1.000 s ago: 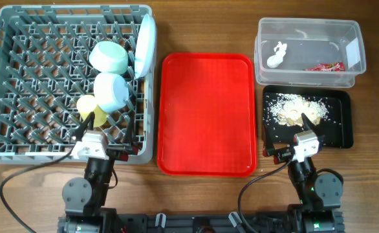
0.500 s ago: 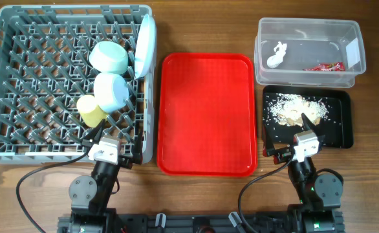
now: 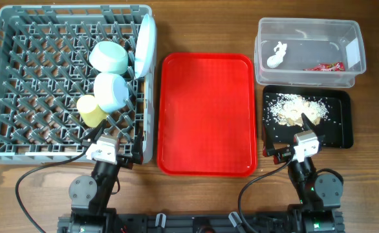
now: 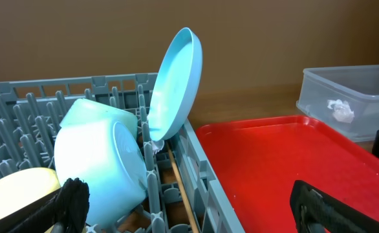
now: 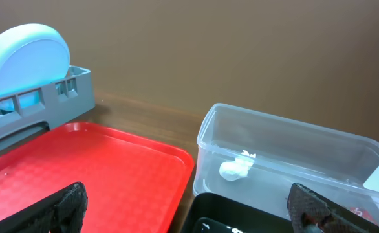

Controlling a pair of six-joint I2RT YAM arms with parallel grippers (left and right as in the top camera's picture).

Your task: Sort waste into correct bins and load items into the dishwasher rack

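Observation:
The grey dishwasher rack (image 3: pixel 2 77) holds a pale blue plate (image 3: pixel 145 45) standing on edge, two pale blue bowls (image 3: pixel 108 58) (image 3: pixel 112 90) and a yellow cup (image 3: pixel 91 110). A wooden chopstick (image 4: pixel 180 188) lies in the rack by its right wall. I cannot make out the fork. The clear tub (image 3: pixel 309 27) holds a white scrap (image 3: pixel 275 55) and a red wrapper (image 3: pixel 325 66). The black tray (image 3: pixel 341 133) holds rice leftovers (image 3: pixel 296 109). My left gripper (image 3: pixel 114 137) (image 4: pixel 196 213) is open and empty at the rack's front right corner. My right gripper (image 3: pixel 299 136) (image 5: pixel 189 213) is open and empty over the black tray's front edge.
A large red serving tray (image 3: pixel 205 113) lies between the rack and the two bins. It shows nothing on it. The wooden table carries all of this, and cables run at the front by the arm bases.
My left gripper has drawn back and shifted a little right, away from the yellow cup, which stays in the rack. The right arm has not moved.

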